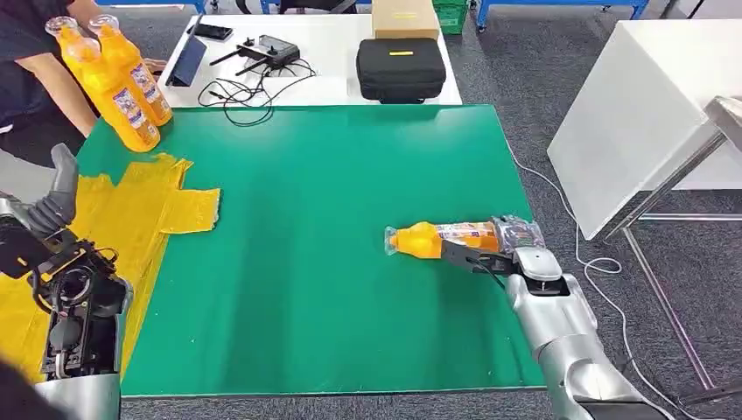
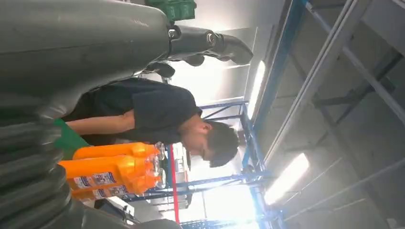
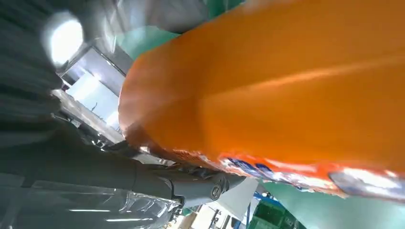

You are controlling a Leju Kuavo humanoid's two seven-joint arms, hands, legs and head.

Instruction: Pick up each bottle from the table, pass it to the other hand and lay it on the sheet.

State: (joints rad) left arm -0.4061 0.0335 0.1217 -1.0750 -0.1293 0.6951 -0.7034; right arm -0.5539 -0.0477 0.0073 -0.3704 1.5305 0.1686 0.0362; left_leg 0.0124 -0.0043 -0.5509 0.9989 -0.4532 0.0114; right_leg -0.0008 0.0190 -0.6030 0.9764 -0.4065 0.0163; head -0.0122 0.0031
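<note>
Green matting covers the table (image 1: 332,262), with a yellow sheet (image 1: 131,206) at its left side and three bottles (image 1: 118,74) standing at the far left corner beside a person (image 1: 35,61). Toward the right edge a bottle (image 1: 437,238) lies on its side, and the right hand (image 1: 499,254) has its fingers wrapped around it, so the pickup step looks in hand. The left hand (image 1: 52,206) waits over the sheet, fingers apart and holding nothing. Next comes lifting the bottle and carrying it toward the left hand for the pass.
</note>
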